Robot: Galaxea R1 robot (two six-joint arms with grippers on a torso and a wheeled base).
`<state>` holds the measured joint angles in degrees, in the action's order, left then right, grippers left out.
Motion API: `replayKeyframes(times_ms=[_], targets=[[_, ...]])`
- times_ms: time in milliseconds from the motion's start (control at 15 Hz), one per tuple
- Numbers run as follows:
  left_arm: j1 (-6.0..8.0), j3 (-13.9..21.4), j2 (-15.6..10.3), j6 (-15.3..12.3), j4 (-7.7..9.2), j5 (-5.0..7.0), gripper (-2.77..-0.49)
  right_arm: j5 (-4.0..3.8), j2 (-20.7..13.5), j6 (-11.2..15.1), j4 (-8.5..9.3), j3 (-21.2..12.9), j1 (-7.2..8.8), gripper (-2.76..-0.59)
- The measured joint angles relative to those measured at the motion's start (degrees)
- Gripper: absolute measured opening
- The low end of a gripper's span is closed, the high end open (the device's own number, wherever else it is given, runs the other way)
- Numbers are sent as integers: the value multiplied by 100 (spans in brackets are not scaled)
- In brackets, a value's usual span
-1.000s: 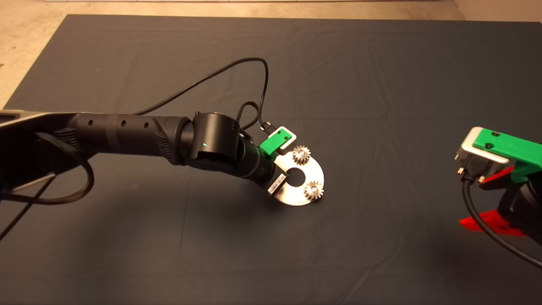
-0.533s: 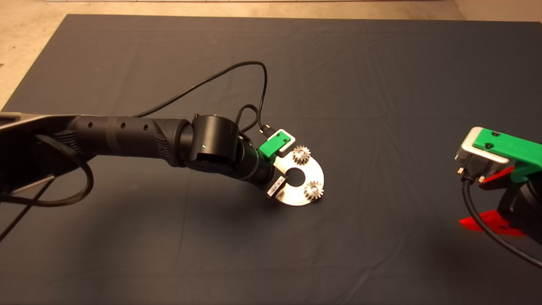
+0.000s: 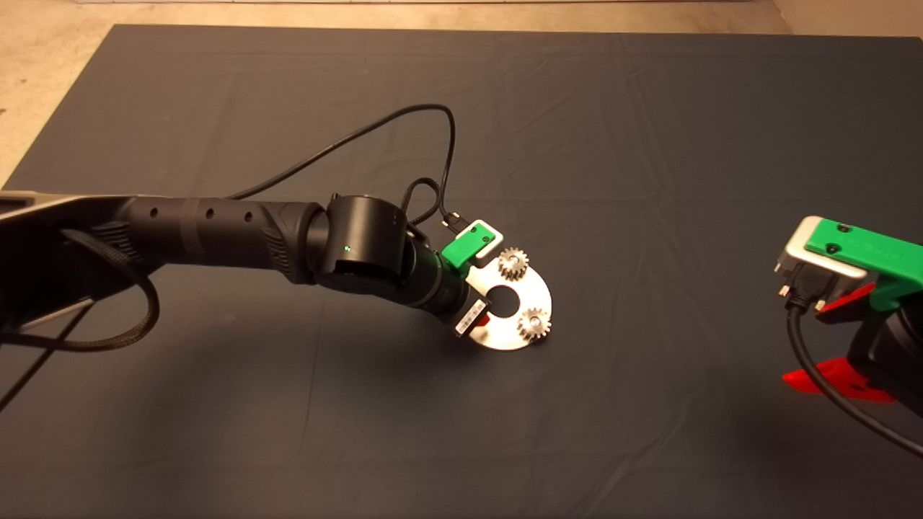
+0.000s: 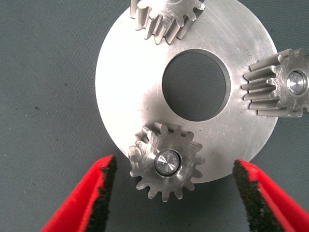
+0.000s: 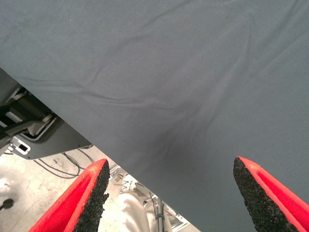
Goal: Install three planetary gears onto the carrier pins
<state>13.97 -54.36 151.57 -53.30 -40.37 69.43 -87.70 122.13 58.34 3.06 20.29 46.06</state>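
Note:
The carrier disc lies mid-mat, and my left arm's wrist reaches over its left side. In the head view two planetary gears sit on it; the third is hidden under the wrist. The left wrist view shows all three gears on the disc, each on a carrier pin. The nearest gear has its pin end showing in its bore. My left gripper stands open around that gear without touching it. My right gripper waits open at the right edge.
A black cable loops over the mat behind the left wrist. The right wrist view shows bare mat between the open right gripper fingers. Beyond the mat's edge lie floor, cables and frame parts. Open mat surrounds the disc.
My left gripper has opened. The gears, the disc and the right arm have not moved.

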Motion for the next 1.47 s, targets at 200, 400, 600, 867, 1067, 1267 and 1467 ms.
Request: replayKeyframes(times_ms=[200,400,600,867,1067,1267,1467], targets=[[165,9,-19,3,350,77,-147,0,10,0,2,2,0,-147],[227,140,-49,5,510,452,-125,0,10,0,0,2,-2,-147],[228,331,-80,5,787,903,-120,0,10,0,0,2,-4,-147],[243,507,-110,5,1122,1260,-104,2,-11,-2,0,7,-309,-147],[243,530,-113,5,1367,1754,-93,0,-22,0,1,7,-648,-147],[242,686,-129,3,1607,1772,-93,-1,63,6,-1,7,-900,-147],[243,802,-193,-11,1977,1774,-93,-19,372,183,-23,7,-1192,-147]])
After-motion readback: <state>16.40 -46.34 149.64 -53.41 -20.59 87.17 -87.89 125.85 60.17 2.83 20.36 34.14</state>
